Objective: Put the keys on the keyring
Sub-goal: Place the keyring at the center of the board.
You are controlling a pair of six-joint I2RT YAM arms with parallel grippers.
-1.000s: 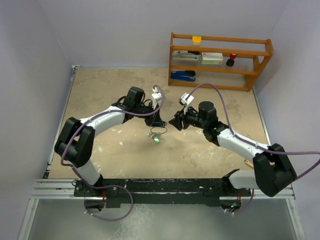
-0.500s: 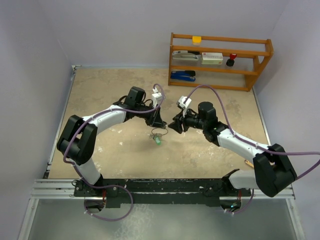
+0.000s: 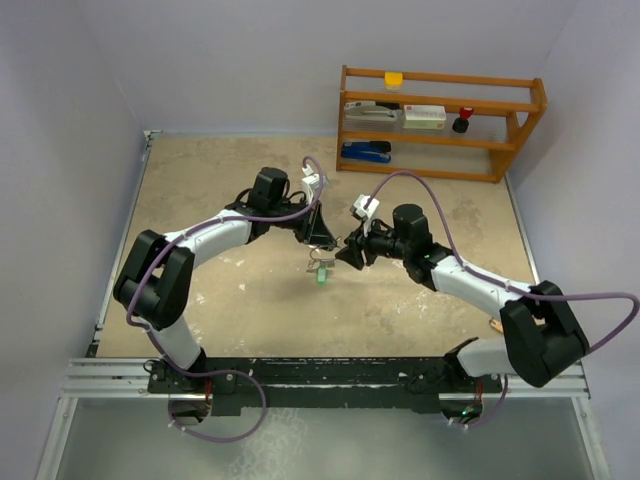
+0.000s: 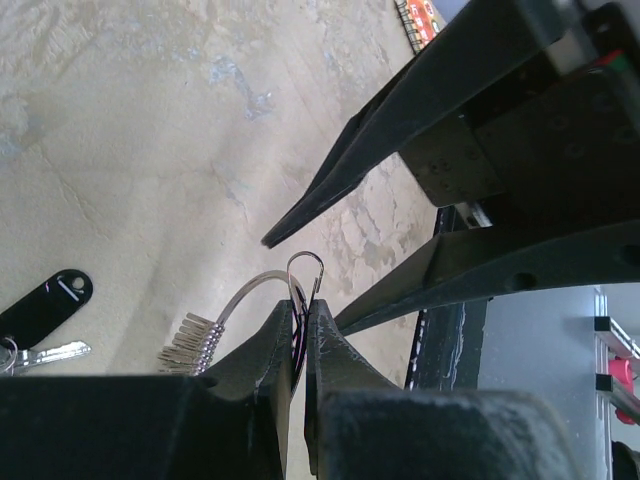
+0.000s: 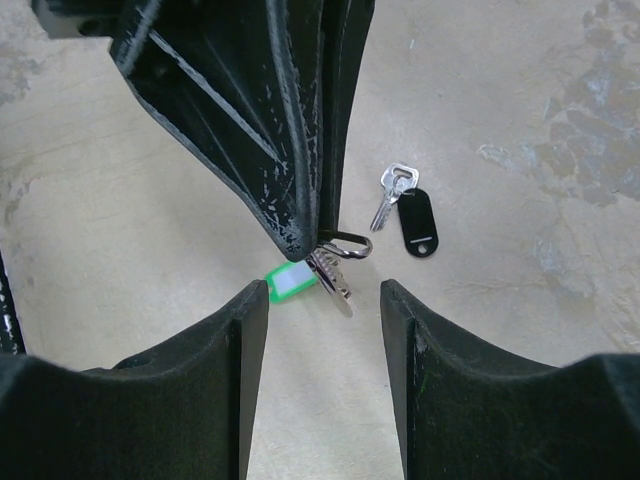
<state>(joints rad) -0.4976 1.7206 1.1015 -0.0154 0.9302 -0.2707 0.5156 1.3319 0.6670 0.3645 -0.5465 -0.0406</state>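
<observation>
Left pincer (image 4: 303,312) is clamping shut on the keyring (image 5: 348,245), holding it up off the tabletop (image 5: 520,120) near centre so a bit of wire loop is poking out past the fingertips, free to work on. Keys (image 5: 330,278) that look already threaded are hanging under it in a bunch, including the green-headed key (image 5: 288,281). Right pincer (image 5: 322,300) is sitting part open, gripping nothing, jaws straddling keyring and bunch from the opposite side, probably lining up to steady or pry the loop. A loose key (image 5: 390,195) with a black tag (image 5: 417,222) is lying on the tabletop just beyond, apart from the keyring; likely the one left. In the way: the bunch is crowding the loop and the left fingers are covering most of it. Shelf (image 3: 440,120) is standing well apart at the back.
</observation>
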